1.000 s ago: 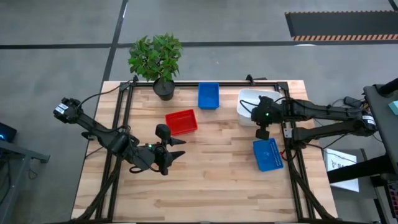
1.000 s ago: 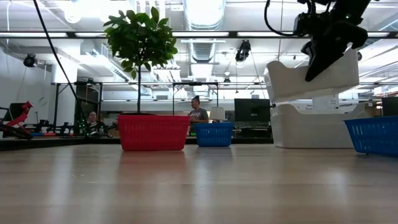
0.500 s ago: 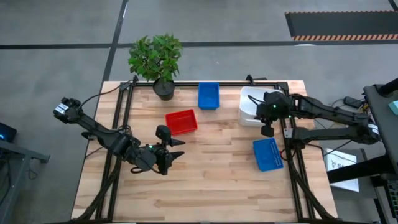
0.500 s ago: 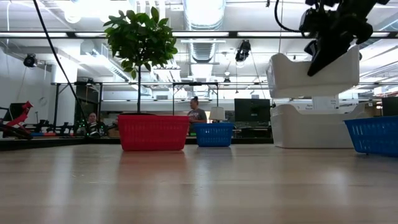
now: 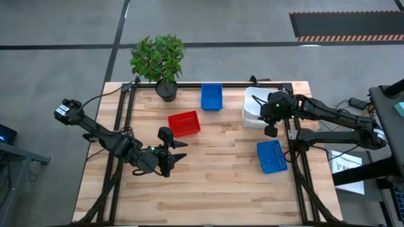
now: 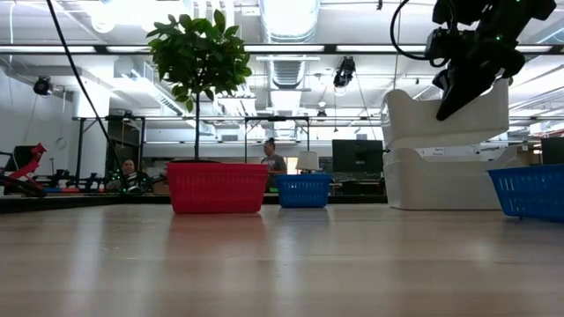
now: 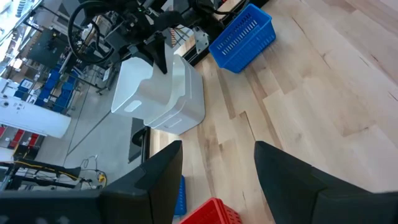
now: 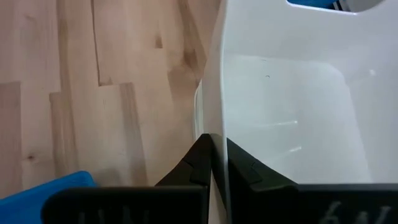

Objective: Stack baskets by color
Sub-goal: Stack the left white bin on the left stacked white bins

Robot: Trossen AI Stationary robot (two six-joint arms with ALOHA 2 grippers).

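My right gripper point(image 5: 270, 128) is shut on a white basket point(image 6: 445, 110), held over another white basket point(image 6: 439, 180) that stands on the table at the far right. The left wrist view shows both, the upper white basket point(image 7: 138, 87) over the lower white basket point(image 7: 181, 109). A red basket point(image 5: 184, 123) sits mid-table. One blue basket point(image 5: 211, 96) sits at the far edge and another blue basket point(image 5: 271, 156) lies near the right edge. Left of centre, my left gripper point(image 5: 178, 151) hangs open and holds nothing. My right gripper pinches the upper edge of the white basket's wall point(image 8: 217, 106) that faces the table's near edge, one finger inside the basket and one outside. The fingers slant down from the near right. The basket hangs slightly tilted just over the lower white basket; whether they touch, I cannot tell.
A potted green plant point(image 5: 158, 58) stands at the far left corner. Black frame rails point(image 5: 126, 113) run along the table's left, far and right sides. Bare wood lies between the red basket and the near edge.
My right gripper has carried the white basket a little toward the table's right edge and turned it, so it now lines up over the lower white basket. It stays shut on the wall.
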